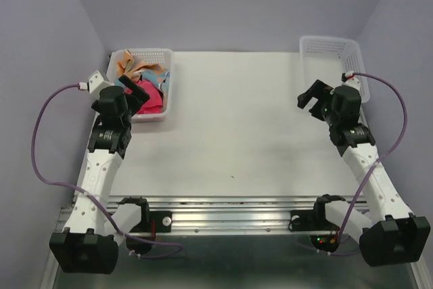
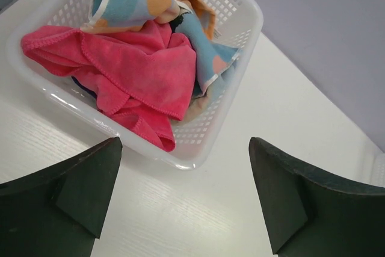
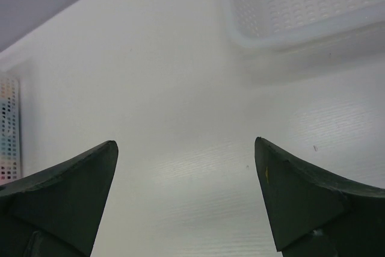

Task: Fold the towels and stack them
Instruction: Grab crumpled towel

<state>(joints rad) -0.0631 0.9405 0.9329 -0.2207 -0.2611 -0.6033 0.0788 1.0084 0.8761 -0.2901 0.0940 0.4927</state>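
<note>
White plastic mesh held all the work when I checked my feeds from the remote desk. The left basket (image 1: 167, 103) sat at the far left corner of the table (image 1: 237, 126), and the towels (image 1: 145, 82) lay heaped inside it, unfolded and crumpled together. The pink towel (image 2: 141, 70) sprawled across the near side of the heap, one corner lying against the basket's near wall. The blue towel with orange blotches (image 2: 129, 1) was bunched on the far side, touching the pink one, with one end trailing down along the basket's right wall. A sliver of dark cloth (image 2: 79, 83) showed under the pink towel's left edge; I could not make out more of it.

My left gripper (image 2: 184, 148) hovered at that basket's near rim, fingers spread wide and grasping nothing. Across the table, well apart from the towels, my right gripper (image 3: 185, 142) hung over the bare white surface, its fingers likewise released and holding nothing. The right basket (image 3: 289, 34) stood at the far right corner, just beyond that gripper, its mesh floor plain in the wrist view. A purple cable (image 1: 42, 147) looped outward from each arm, down to the metal rail (image 1: 230, 209) along the table's near edge.
</note>
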